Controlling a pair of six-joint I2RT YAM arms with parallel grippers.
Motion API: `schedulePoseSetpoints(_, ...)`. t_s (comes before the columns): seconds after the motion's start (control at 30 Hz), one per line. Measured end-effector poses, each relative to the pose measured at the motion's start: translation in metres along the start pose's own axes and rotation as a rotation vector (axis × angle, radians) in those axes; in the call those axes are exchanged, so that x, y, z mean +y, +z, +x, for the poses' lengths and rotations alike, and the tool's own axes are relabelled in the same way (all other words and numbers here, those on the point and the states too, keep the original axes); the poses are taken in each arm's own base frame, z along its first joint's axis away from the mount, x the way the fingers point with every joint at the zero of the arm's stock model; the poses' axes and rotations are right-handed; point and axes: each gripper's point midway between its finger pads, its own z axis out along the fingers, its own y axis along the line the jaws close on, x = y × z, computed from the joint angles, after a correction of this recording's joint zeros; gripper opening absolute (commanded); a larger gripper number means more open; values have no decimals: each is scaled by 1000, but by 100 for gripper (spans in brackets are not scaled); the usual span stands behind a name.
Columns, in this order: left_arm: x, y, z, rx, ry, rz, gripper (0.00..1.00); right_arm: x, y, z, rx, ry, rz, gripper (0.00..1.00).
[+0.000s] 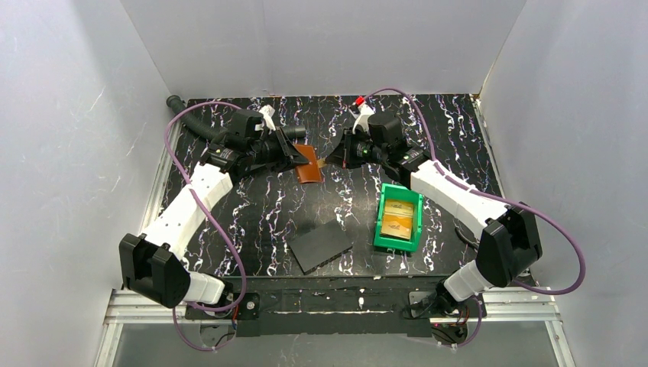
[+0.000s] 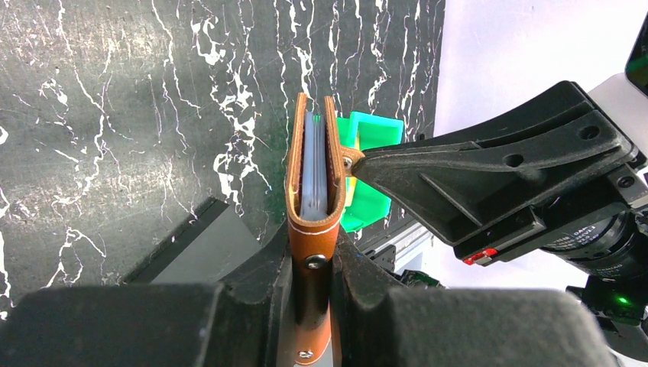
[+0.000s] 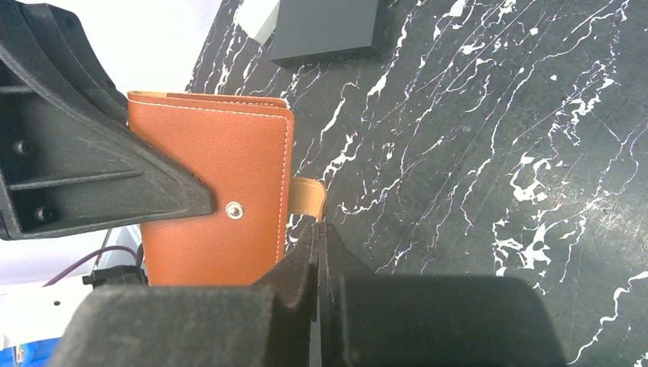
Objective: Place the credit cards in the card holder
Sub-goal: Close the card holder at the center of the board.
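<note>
The brown leather card holder (image 1: pixel 309 165) hangs above the table's far middle, and my left gripper (image 1: pixel 294 157) is shut on it. In the left wrist view the card holder (image 2: pixel 313 229) stands edge-on between my fingers (image 2: pixel 264 267), with pale blue-grey plastic sleeves (image 2: pixel 313 164) inside the fold. My right gripper (image 1: pixel 330 159) meets it from the right. Its jaws (image 3: pixel 317 229) are pressed together on the end of the snap tab (image 3: pixel 307 195). Orange-yellow credit cards (image 1: pixel 397 215) lie in the green bin.
The green bin (image 1: pixel 380 222) stands right of centre, under my right forearm. A dark grey flat slab (image 1: pixel 321 246) lies near the front middle. A black hose (image 1: pixel 195 122) curls at the back left. White walls close in three sides.
</note>
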Motion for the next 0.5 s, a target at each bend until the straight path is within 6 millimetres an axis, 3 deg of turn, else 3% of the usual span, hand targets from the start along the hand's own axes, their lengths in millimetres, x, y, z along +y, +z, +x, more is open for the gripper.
schedulePoseSetpoints(0.17,6,8,2,17,-7,-12,0,-4,1,-2,-13,14,-7,1)
schedulePoseSetpoints(0.27,16,25,3,35,-10,-25,0,-19,2,4,-13,40,13,1)
schedulePoseSetpoints(0.5,43,91,16,131,-45,-1,0,-55,8,23,27,57,82,1)
